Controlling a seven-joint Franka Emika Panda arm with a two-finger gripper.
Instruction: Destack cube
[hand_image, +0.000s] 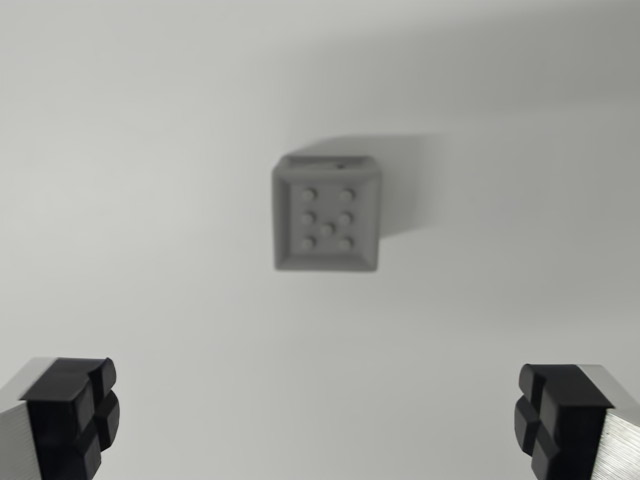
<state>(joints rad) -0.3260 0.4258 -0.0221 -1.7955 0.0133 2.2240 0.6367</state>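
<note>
1. One grey cube (326, 213) sits near the middle of the wrist view, a little above centre, on a plain pale surface (150, 300). Only one cube outline is clear from above; whether another lies beneath it I cannot tell.
2. Cube top face shows seven small raised round studs in a recessed square panel with bevelled edges. A thin strip of the far side face is visible along its upper edge.
3. Surface: uniform matt off-white, no seams, marks or texture resolved. Picture is slightly soft throughout.
4. Shadow (405, 185) falls from the cube toward the wrist view's right and upward, a soft grey patch touching the cube's right side. A fainter broad gradient darkens the upper part of the surface.
5. Room: nothing beyond the surface shows; no walls, edges or other objects in the picture.
6. Gripper (316, 425) is spread wide, holding nothing. Black ribbed fingertips (72, 410) show at the lower left and lower right corners, on silver finger bodies.
7. Cube lies well apart from both pads, above the gap between them in the picture.
</note>
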